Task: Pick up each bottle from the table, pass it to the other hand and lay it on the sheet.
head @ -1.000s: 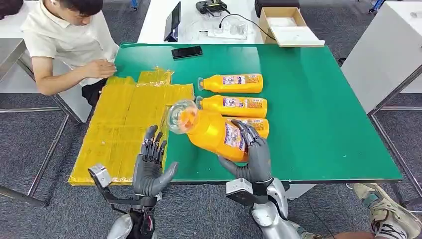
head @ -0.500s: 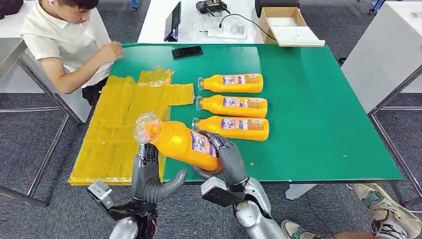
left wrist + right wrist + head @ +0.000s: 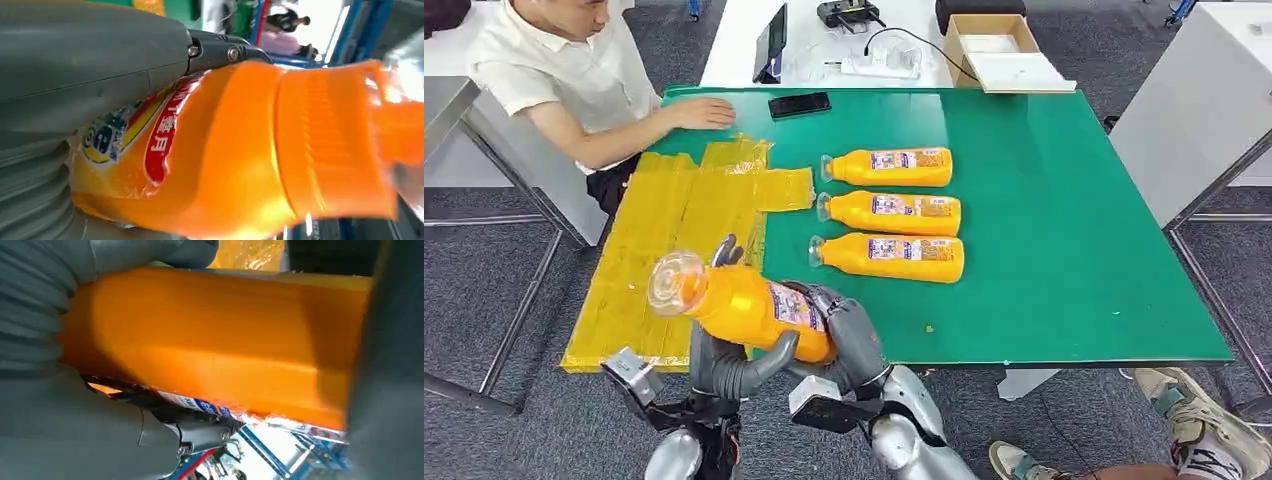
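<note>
My right hand (image 3: 849,340) grips an orange bottle (image 3: 744,305) by its lower half, above the table's front edge. The clear cap end points left over the yellow sheet (image 3: 674,220). My left hand (image 3: 724,368) is right behind and under the bottle, its thumb beneath it and a fingertip standing straight up past it. The left wrist view has the bottle (image 3: 240,150) lying against the palm with the thumb (image 3: 100,50) along it. The right wrist view shows that hand (image 3: 65,440) wrapped on the bottle (image 3: 210,340). Three more bottles (image 3: 894,213) lie in a row on the green table (image 3: 1064,220).
A person sits at the table's far left corner, one hand (image 3: 709,113) flat on the green top next to a black phone (image 3: 799,104). A cardboard box (image 3: 999,50) and cables lie on the white table behind. Floor lies left of the sheet.
My right hand has carried the bottle leftward and nearer, from over the row to against my left hand. The person's hand moved from the table's left edge onto the green top.
</note>
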Robot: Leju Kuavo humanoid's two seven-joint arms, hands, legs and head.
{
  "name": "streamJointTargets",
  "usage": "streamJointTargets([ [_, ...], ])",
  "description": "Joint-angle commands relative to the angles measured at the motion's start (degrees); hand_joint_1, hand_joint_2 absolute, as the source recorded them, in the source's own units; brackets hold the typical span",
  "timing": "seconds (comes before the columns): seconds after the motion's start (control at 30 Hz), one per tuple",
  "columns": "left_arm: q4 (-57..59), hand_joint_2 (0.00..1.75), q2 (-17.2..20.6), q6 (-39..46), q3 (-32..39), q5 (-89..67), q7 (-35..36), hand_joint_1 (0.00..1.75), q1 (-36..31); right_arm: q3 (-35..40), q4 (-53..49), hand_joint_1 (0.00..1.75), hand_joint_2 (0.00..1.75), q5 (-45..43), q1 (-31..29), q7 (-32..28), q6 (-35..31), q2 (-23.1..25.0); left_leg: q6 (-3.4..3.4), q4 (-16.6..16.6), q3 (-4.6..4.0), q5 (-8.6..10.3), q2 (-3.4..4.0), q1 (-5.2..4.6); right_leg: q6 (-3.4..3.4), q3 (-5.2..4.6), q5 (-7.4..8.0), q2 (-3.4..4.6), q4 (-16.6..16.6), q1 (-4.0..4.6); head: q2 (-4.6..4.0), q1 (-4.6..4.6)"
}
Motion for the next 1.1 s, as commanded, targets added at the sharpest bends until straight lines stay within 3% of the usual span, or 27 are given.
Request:
streamJointTargets([
  [0.03, 10.7, 1.75, 0.5, -8.8, 0.1, 8.5, 7.8, 0.00, -4.5, 7.4, 7.5, 1.75, 1.75, 0.7, -2.7, -1.1, -1.2, 0.3, -0.09, -0.1, 0.33, -0.06, 0.12, 0.04, -0.11, 0.33, -0.03, 0.03, -0.2, 0.06, 0.00, 0.02],
  [0.2, 12.8, 1.75, 0.3, -13.5, -0.1, 12.0, 9.0, 0.00, -5.2, 8.5, 9.6, 1.75, 1.75, -2.4, -3.6, -3.2, -0.7, 1.7, -0.09, -0.1, 0.24, -0.06, 0.13, 0.02, -0.10, 0.22, -0.04, 0.04, -0.1, 0.03, 0.00, 0.02],
  [0.57, 10.4, 1.75, 0.6, -14.1, 0.1, 12.6, 6.2, 0.00, -5.5, 9.3, 13.1, 1.75, 1.75, -5.5, -3.0, -5.1, 0.9, 3.4, -0.11, 0.0, 0.25, -0.10, 0.11, 0.06, -0.12, 0.25, -0.08, -0.02, -0.1, 0.07, -0.02, 0.00],
  [0.6, 9.6, 1.75, 0.9, -14.5, 0.2, 13.5, 5.6, 0.42, -5.4, 9.8, 14.5, 1.75, 1.75, -6.1, -2.6, -5.9, 1.1, 4.0, -0.07, -0.1, 0.16, -0.06, 0.09, 0.02, -0.08, 0.14, -0.05, 0.00, 0.0, 0.03, 0.00, 0.00],
  [0.63, 8.9, 1.75, 0.9, -14.7, 0.5, 14.4, 5.6, 1.75, -5.2, 10.0, 15.5, 1.75, 1.75, -6.3, -2.3, -6.4, 0.8, 4.4, -0.12, -0.1, 0.27, -0.11, 0.12, 0.05, -0.12, 0.26, -0.09, 0.00, -0.1, 0.07, 0.00, 0.02],
  [0.73, 7.1, 1.75, 1.3, -16.3, 1.0, 17.2, 5.4, 1.75, -4.5, 10.2, 16.0, 1.64, 1.75, -7.2, -1.7, -7.5, -0.3, 4.5, -0.10, 0.0, 0.18, -0.08, 0.09, 0.07, -0.10, 0.19, -0.07, 0.00, 0.0, 0.07, 0.00, 0.00],
  [0.77, 6.8, 1.75, 1.6, -17.1, 0.9, 17.9, 5.4, 1.75, -4.4, 9.9, 15.4, 1.52, 1.75, -7.4, -1.5, -7.6, -0.6, 4.3, -0.13, -0.1, 0.29, -0.12, 0.08, 0.08, -0.14, 0.29, -0.12, -0.05, -0.1, 0.10, 0.00, 0.02],
  [0.8, 6.3, 1.75, 1.8, -17.7, 1.0, 18.2, 5.1, 1.75, -4.1, 9.6, 14.5, 1.19, 1.75, -7.6, -1.3, -7.7, -0.6, 4.0, -0.09, 0.0, 0.17, -0.08, 0.07, 0.06, -0.10, 0.16, -0.07, -0.02, 0.0, 0.06, 0.00, -0.02],
  [0.83, 5.6, 1.75, 2.1, -18.6, 0.9, 18.2, 4.6, 1.75, -3.7, 9.0, 12.8, 0.19, 1.75, -7.9, -0.7, -7.6, -0.7, 3.6, -0.13, 0.0, 0.27, -0.13, 0.08, 0.08, -0.15, 0.27, -0.13, -0.06, 0.0, 0.10, -0.02, 0.00],
  [0.87, 4.7, 1.75, 1.5, -19.5, 1.4, 18.1, 4.3, 1.75, -3.1, 8.5, 11.2, 0.00, 1.75, -8.1, -0.2, -7.6, -0.6, 3.3, -0.11, 0.0, 0.17, -0.09, 0.03, 0.07, -0.11, 0.18, -0.10, -0.08, 0.0, 0.08, 0.00, -0.02],
  [0.9, 3.9, 1.75, 1.7, -20.3, 1.3, 17.4, 5.8, 1.75, -2.5, 7.5, 8.8, 0.00, 1.75, -8.4, 0.8, -7.6, -0.8, 3.0, -0.14, 0.0, 0.25, -0.13, 0.02, 0.09, -0.15, 0.26, -0.15, -0.12, 0.0, 0.11, 0.00, 0.00],
  [0.93, 3.9, 1.75, 2.2, -21.4, 1.3, 17.9, 6.6, 1.75, -2.3, 7.2, 7.2, 0.00, 0.00, -8.4, 1.2, -7.7, -0.6, 2.4, -0.09, 0.0, 0.12, -0.08, 0.00, 0.07, -0.09, 0.13, -0.10, -0.10, 0.0, 0.08, 0.00, 0.00],
  [1.1, 4.3, 1.75, 2.4, -18.9, 6.5, 16.2, 7.1, 1.75, -2.1, 3.8, -1.3, 0.00, 0.00, -8.3, 4.8, -8.0, -1.9, 0.6, -0.09, 0.0, 0.14, -0.11, -0.03, 0.06, -0.10, 0.15, -0.15, -0.17, 0.0, 0.08, 0.00, 0.00],
])
